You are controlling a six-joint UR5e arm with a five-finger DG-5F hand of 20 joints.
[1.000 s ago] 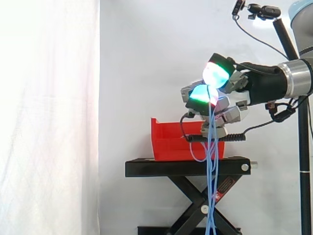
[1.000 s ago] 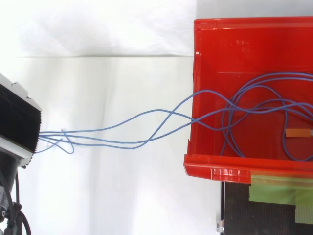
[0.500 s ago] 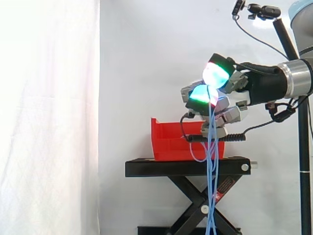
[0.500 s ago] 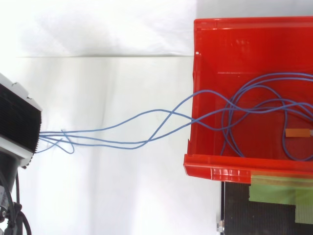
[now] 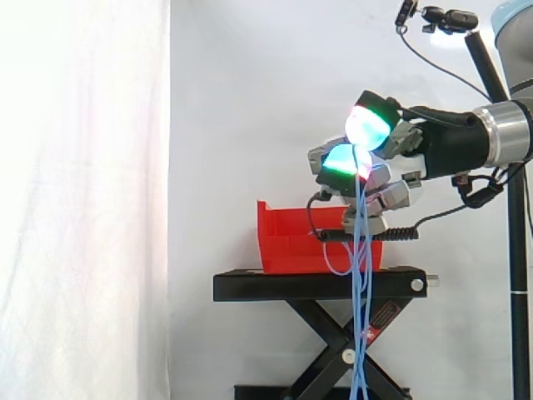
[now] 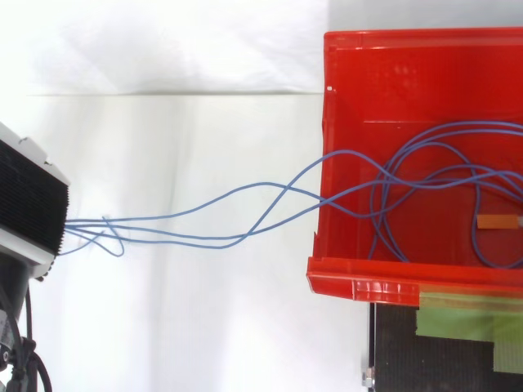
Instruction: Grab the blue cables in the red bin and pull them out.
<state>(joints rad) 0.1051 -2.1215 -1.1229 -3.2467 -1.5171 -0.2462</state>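
My hand (image 5: pixel 398 165) raised out beside red bin (image 5: pixel 291 243), arm entering from right. Fingers curled, glowing green-cyan pads (image 5: pixel 367 125) pinched shut on blue cables (image 5: pixel 361 283). In side view, strands hang straight down from pads, passing in front of bin and black stand (image 5: pixel 283 287). From above, strands stretch from my hand at left edge, cross bin's left wall (image 6: pixel 320 237), end in loose loops on bin floor. Small orange tag (image 6: pixel 497 221) lies among loops. White curtain (image 5: pixel 83 200) behind.
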